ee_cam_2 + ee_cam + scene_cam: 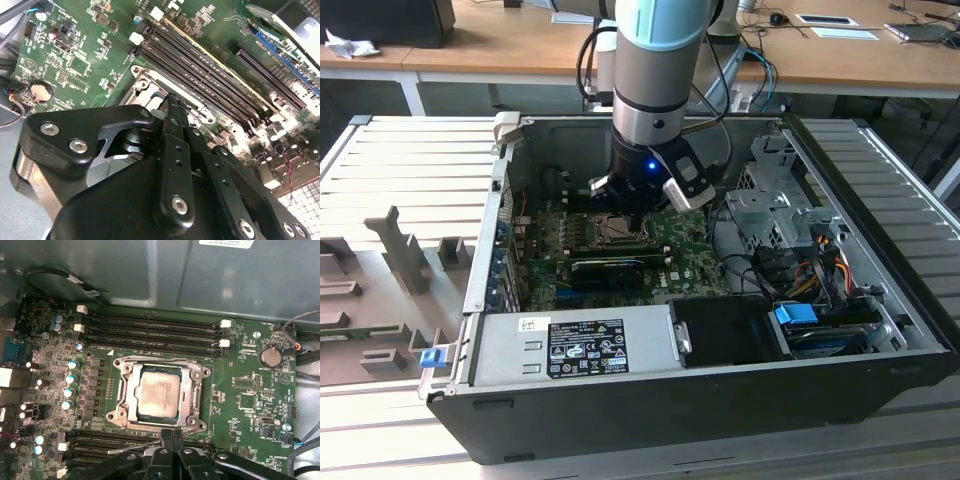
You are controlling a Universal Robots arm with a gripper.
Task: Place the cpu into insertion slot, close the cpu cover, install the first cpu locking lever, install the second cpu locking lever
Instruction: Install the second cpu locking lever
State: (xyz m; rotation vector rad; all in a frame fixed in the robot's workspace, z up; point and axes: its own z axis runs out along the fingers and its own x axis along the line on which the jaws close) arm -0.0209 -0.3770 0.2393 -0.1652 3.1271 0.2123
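The cpu (pixel 159 395) lies flat in the insertion slot (pixel 121 414), silver top up. The cpu cover (pixel 129 390) is folded down over it, and its window frames the chip. My gripper (pixel 172 436) hangs at the socket's edge with its fingers pressed together and nothing visible between them. A thin metal locking lever (pixel 135 447) runs slantwise up to the fingertips. In the second wrist view the gripper (pixel 172 105) tips sit at the socket frame (pixel 145 82). In the exterior view the gripper (pixel 638 210) is low inside the computer case, over the socket (pixel 616 230).
Long black memory slots (pixel 150 327) run beside the socket. A black card (pixel 610 268) stands on the board near it. A power supply (pixel 570 345), a drive cage (pixel 775 205) and cables (pixel 820 265) fill the case. A coin battery (pixel 270 356) sits on the board.
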